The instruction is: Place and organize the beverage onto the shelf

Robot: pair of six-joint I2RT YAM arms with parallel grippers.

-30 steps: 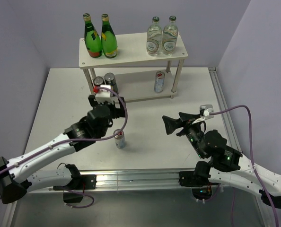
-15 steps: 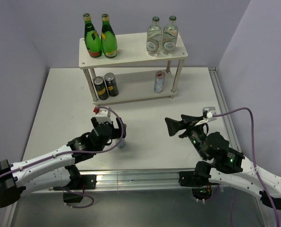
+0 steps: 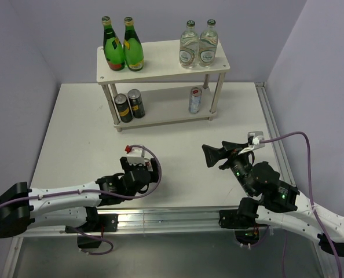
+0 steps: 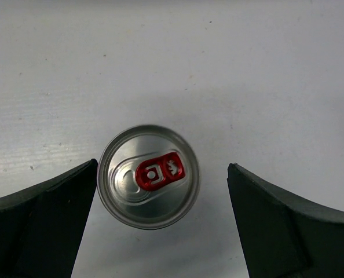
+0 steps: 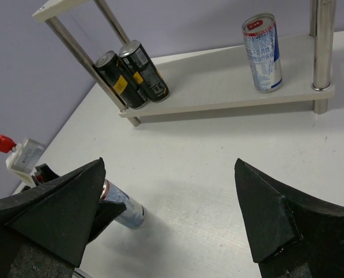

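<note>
Just ahead of my left tool (image 4: 161, 174), spread wide and empty, the loose silver can (image 4: 148, 176) stands upright on the tabletop (image 4: 264, 69), centred so I can close on it.

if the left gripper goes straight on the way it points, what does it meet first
Most likely the silver can, standing upright on the table ahead, between the fingers of the open left gripper. They would pass either side of it; depth is unclear.

Left claw (image 3: 149, 175) hides the silver can (image 4: 148, 176) in the top view.
</note>
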